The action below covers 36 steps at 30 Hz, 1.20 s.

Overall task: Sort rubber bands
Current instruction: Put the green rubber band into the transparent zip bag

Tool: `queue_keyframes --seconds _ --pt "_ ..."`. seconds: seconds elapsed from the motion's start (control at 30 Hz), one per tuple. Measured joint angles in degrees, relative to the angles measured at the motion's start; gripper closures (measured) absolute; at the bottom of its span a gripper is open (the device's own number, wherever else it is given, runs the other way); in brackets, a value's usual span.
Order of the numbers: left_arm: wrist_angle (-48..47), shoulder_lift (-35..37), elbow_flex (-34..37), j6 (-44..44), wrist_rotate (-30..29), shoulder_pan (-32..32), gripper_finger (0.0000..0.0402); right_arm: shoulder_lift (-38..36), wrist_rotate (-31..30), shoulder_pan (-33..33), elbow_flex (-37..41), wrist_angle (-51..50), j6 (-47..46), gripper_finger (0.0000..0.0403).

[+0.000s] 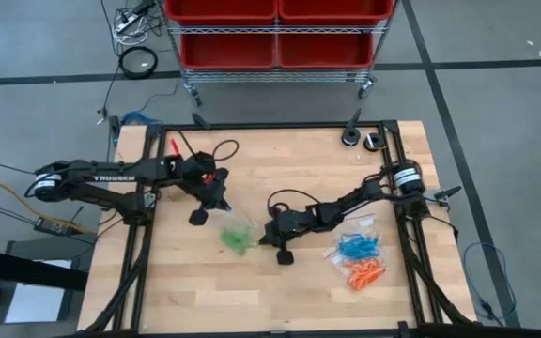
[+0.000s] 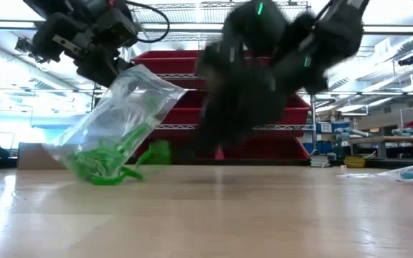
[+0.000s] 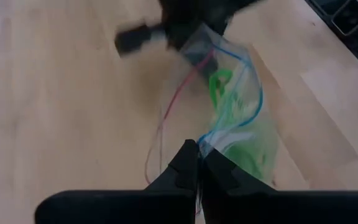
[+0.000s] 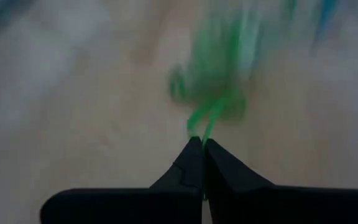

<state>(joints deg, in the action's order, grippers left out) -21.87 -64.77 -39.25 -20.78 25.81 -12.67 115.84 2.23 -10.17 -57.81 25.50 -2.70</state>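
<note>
A: Where is the right claw [image 4: 197, 142] sitting relative to the bag?

B: Just beside the clear plastic bag [image 2: 120, 115], on the side facing the blue and orange piles. Its fingers are pressed together and pinching a thin green rubber band [image 4: 205, 118], which is stretching away from the tips toward the blurred green cluster ahead.

A: And the left claw [image 3: 199, 152]?

B: It is gripping the bag's top edge, fingers pressed together on the film, and holding the bag tilted above the table [image 1: 280, 282] with its lower end touching the wood.

A: So which way is the band's length running?

B: Straight out from the right fingertips toward the bag's mouth. I judge the coming move depends on that line: the right arm is the nearer one to carry it in or out.

A: Materials?

B: The bag is limp, glossy, crinkled, with a blue and red zip line. The green rubber bands [image 2: 99, 163] inside are thin springy loops, bunching at the bottom. The blue rubber bands [image 1: 357, 247] and orange rubber bands [image 1: 364, 273] are lying well apart from the bag, on clear film.
</note>
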Motion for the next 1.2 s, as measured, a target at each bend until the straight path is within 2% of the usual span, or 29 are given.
queue_keyframes --seconds 0.27,0.43,0.53,0.7,0.97,1.2 --pt "2.1 0.0 4.2 3.0 -2.5 3.2 0.0392 -11.4 -2.8 -2.9 -0.2 -1.8 2.8 0.0403" --pt "6.1 0.0 6.2 3.5 -3.7 4.1 0.0392 -17.1 -8.5 -4.1 -0.3 -1.4 6.2 0.0403" --pt "8.2 0.0 6.8 4.3 -3.9 4.5 0.0392 -19.0 -11.6 -3.5 -0.3 -1.5 6.9 0.0403" --pt "10.6 0.0 6.8 4.6 -4.0 5.2 0.0392 -18.3 -12.4 -0.2 -0.4 -3.5 4.4 0.0403" --pt "12.2 -0.1 6.8 4.6 -4.2 5.7 0.0392 -18.3 -7.8 3.4 -0.3 -6.7 1.1 0.0403" --pt "15.0 -0.1 6.8 4.6 -5.3 5.7 0.0392 -18.3 -3.9 3.7 -0.4 -8.9 -1.2 0.0403"
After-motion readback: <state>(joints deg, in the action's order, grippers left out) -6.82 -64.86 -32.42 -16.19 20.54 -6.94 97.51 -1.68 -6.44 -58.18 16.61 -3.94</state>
